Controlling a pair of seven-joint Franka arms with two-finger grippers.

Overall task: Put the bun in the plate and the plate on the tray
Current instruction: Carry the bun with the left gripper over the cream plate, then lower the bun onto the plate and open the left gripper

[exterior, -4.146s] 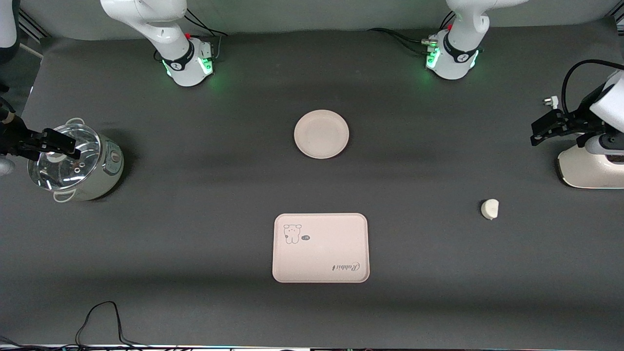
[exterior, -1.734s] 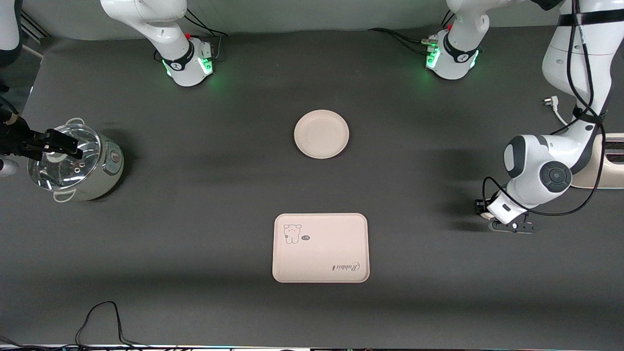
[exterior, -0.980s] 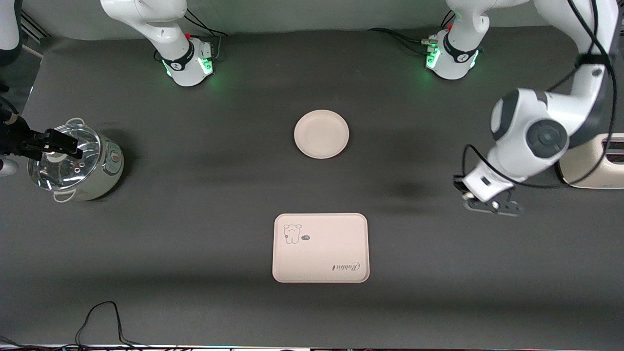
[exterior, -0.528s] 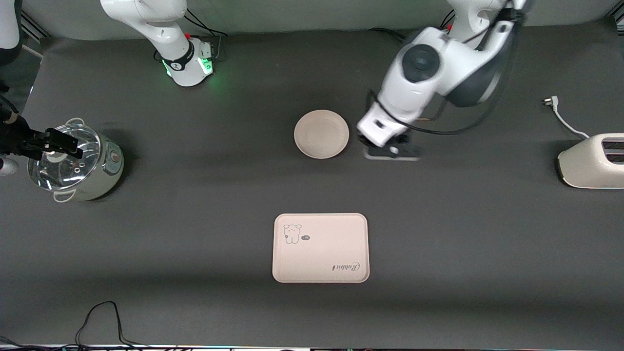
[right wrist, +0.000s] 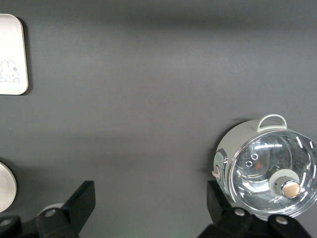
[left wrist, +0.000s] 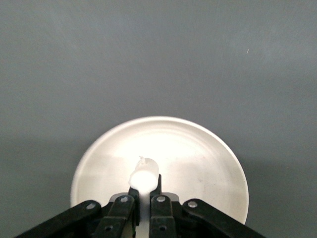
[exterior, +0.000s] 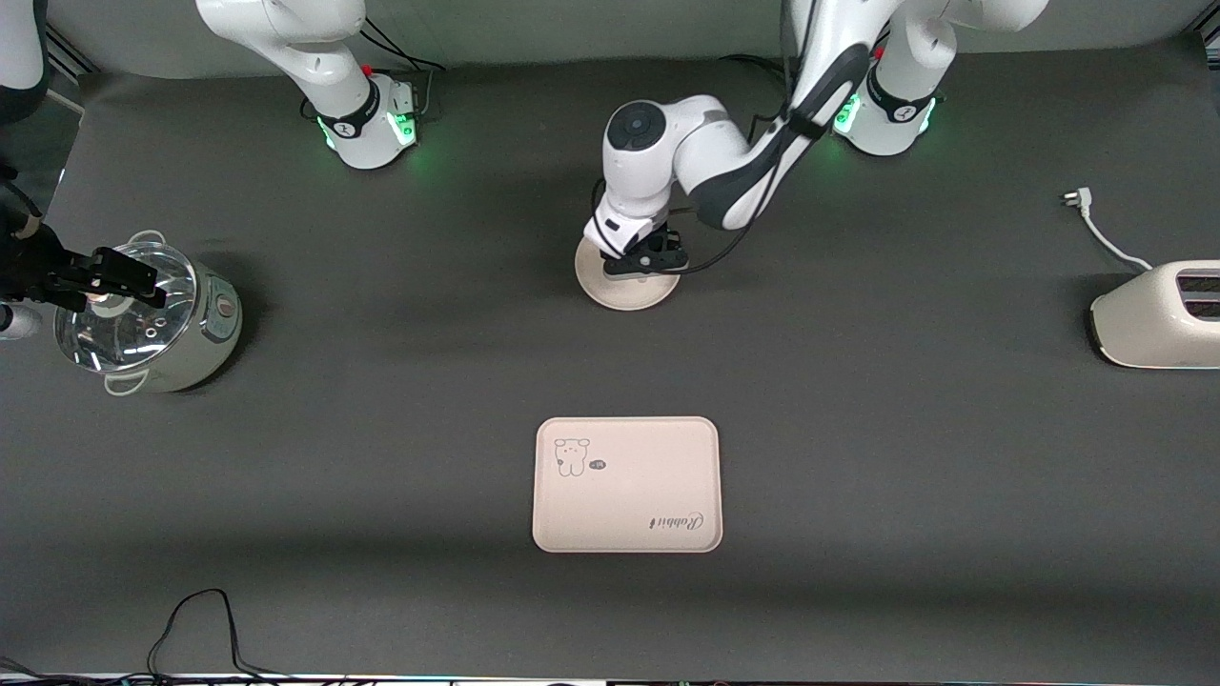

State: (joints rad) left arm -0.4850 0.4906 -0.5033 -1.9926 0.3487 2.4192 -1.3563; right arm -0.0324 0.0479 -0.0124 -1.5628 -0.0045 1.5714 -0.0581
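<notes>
The round cream plate (exterior: 629, 292) lies mid-table, farther from the front camera than the tray (exterior: 626, 484). My left gripper (exterior: 640, 261) is low over the plate and shut on the small off-white bun (left wrist: 144, 174). In the left wrist view the bun sits between the fingertips of the left gripper (left wrist: 145, 187), above the plate (left wrist: 198, 153). In the front view the hand hides the bun. My right gripper (exterior: 122, 283) is open and empty over the pot and waits there; it is also in its own wrist view (right wrist: 151, 198).
A glass-lidded pot (exterior: 181, 333) stands at the right arm's end of the table and shows in the right wrist view (right wrist: 267, 168). A white toaster (exterior: 1158, 319) with a loose plug cord (exterior: 1087, 214) stands at the left arm's end. The tray's corner (right wrist: 10, 54) shows in the right wrist view.
My left arm took the bun from near the toaster and swung it across to over the plate, then came down low. The right arm has not moved.
</notes>
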